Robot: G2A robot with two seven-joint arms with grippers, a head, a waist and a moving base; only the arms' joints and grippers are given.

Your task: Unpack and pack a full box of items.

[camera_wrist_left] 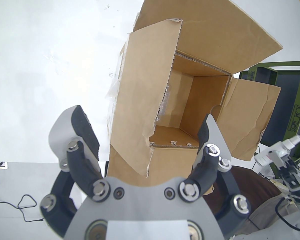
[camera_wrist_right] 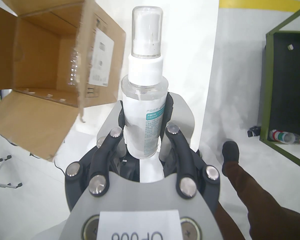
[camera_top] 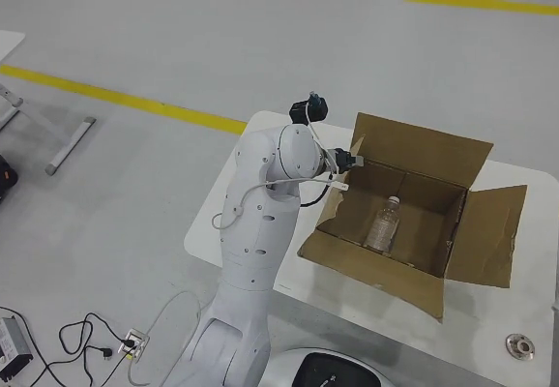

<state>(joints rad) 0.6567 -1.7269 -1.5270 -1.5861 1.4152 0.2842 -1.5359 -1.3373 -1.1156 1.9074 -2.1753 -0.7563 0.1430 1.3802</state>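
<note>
I find the box open from above; a bottle lies inside, and a flap stands up toward the table's far edge.

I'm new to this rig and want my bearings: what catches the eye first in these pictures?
The big open cardboard box on the white table stands out first, with one clear bottle lying on its floor. Next come the spray bottle clamped in the right pincer beside the box, and the left pincer, open, at the box's torn flap.
</note>
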